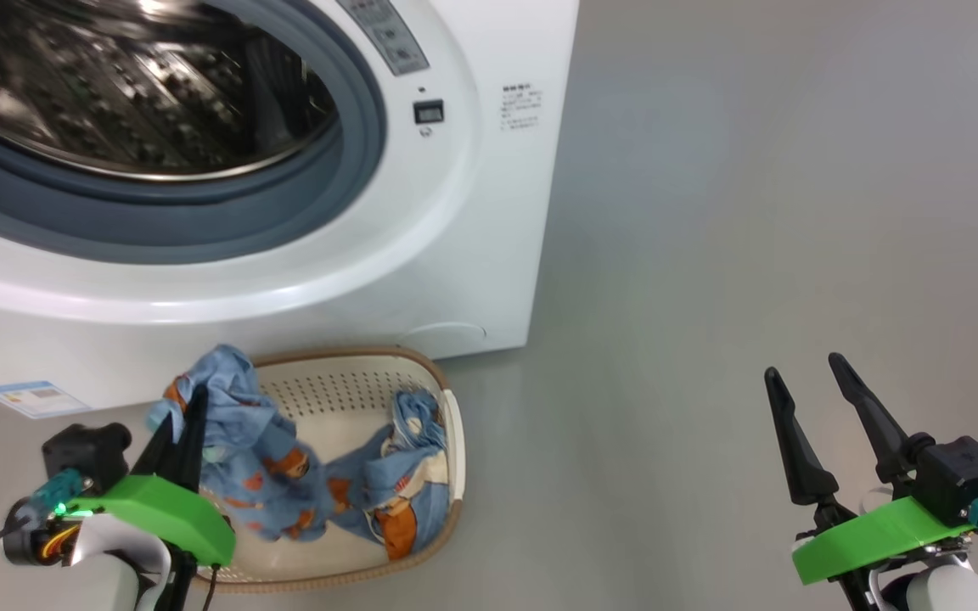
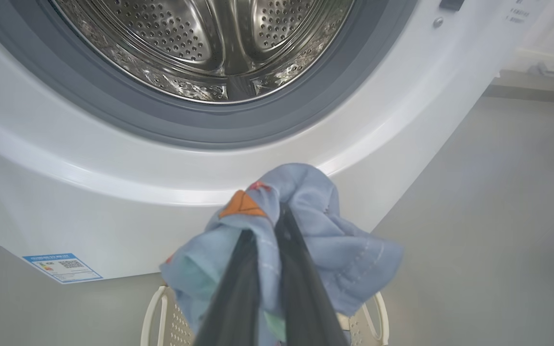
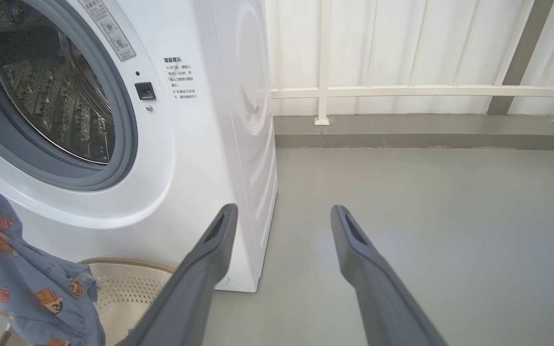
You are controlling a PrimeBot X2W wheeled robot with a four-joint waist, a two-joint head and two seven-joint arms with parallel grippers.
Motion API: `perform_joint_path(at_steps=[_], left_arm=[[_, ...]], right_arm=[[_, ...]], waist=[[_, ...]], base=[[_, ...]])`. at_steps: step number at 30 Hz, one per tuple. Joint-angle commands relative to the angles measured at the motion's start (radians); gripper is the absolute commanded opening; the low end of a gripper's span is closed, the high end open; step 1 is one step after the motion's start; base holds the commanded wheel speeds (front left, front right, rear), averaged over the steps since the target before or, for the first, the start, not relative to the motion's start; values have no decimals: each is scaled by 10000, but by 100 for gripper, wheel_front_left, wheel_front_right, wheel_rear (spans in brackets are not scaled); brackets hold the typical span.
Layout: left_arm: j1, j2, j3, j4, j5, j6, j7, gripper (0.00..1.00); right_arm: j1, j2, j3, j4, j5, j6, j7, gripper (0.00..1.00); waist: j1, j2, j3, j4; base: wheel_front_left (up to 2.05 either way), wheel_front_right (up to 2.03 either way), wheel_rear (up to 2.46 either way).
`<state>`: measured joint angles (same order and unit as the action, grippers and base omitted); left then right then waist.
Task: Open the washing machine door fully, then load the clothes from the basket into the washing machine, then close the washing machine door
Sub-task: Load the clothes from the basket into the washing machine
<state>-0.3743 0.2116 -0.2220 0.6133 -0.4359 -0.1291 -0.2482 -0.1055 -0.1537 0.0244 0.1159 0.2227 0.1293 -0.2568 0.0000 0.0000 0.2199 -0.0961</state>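
The white washing machine [image 1: 472,212] stands with its steel drum [image 1: 132,85] exposed inside the grey-blue seal; its door is out of view. Below it on the floor sits the cream basket [image 1: 345,390] with a brown rim. My left gripper [image 1: 188,403] is shut on a light-blue bear-print piece of the clothes [image 1: 238,424], lifted above the basket and draped over the fingers [image 2: 301,269]. The same piece [image 2: 325,240] hangs just under the drum opening [image 2: 209,43], and it hangs at the left edge [image 3: 22,283]. More clothes [image 1: 404,484] lie in the basket. My right gripper [image 1: 807,382] is open and empty over bare floor.
A blue label [image 1: 35,397] marks the machine's lower left corner. Grey floor [image 1: 752,212] spreads to the right of the machine. A white railing [image 3: 402,91] and a low kerb run behind it.
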Motion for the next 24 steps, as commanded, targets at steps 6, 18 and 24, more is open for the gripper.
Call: perform_joint_path(at_steps=[6,18,24], left_arm=[[1173,63,1432,-2140,926,-10,-135,0],[3291,-748,2680,-5030,2229,22,-135,0],[3778,-1064,3082,-5378,2347,12,-135,0]], right_arm=[[372,-76,14,-274,-93,14,-49,100],[774,-60,-338,-377,-121,14,-49,100],[829,-58,-449,-445,-140,14,-49,100]], waist=[[0,0,-709,242],[0,0,-907,381],[0,0,-885,415]], base=[[0,0,0],[0,0,0],[0,0,0]])
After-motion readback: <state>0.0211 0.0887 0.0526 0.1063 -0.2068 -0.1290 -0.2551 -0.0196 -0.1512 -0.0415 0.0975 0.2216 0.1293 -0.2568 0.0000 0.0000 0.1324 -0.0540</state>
